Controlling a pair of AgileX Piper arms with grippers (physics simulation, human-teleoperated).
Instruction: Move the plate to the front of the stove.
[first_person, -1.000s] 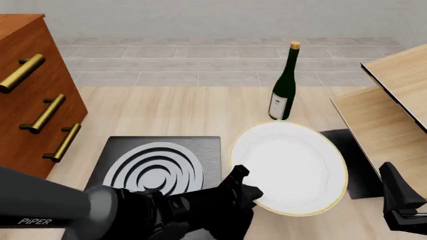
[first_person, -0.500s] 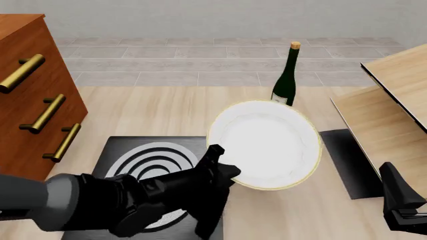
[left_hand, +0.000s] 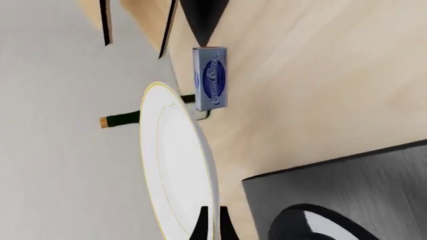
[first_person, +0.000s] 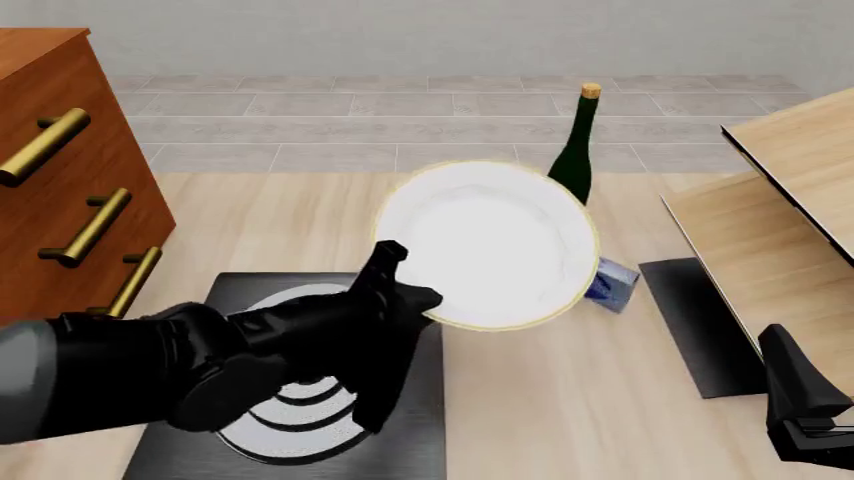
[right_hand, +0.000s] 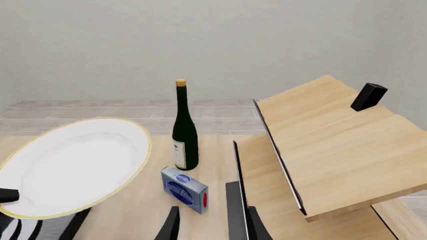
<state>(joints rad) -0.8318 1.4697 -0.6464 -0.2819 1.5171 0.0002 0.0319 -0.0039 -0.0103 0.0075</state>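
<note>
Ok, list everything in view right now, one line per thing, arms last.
plate: one, white with thin gold rim, held lifted and tilted above the table by the left gripper.
stove: one, dark slab with silver rings, near left of table.
wine bottle: one, dark green, upright behind the plate.
small box: one, blue-grey, lying near the bottle's base.
black slab: one, plain, right side.
wooden dresser: one, brown, gold handles, far left.
wooden shelf unit: one, light, right.
left gripper: black, jaws clamped on the plate's rim.
right gripper: black, jaws apart, idle at right.

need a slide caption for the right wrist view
Tilted plate held up beside a wine bottle and a small blue box on the table.
</note>
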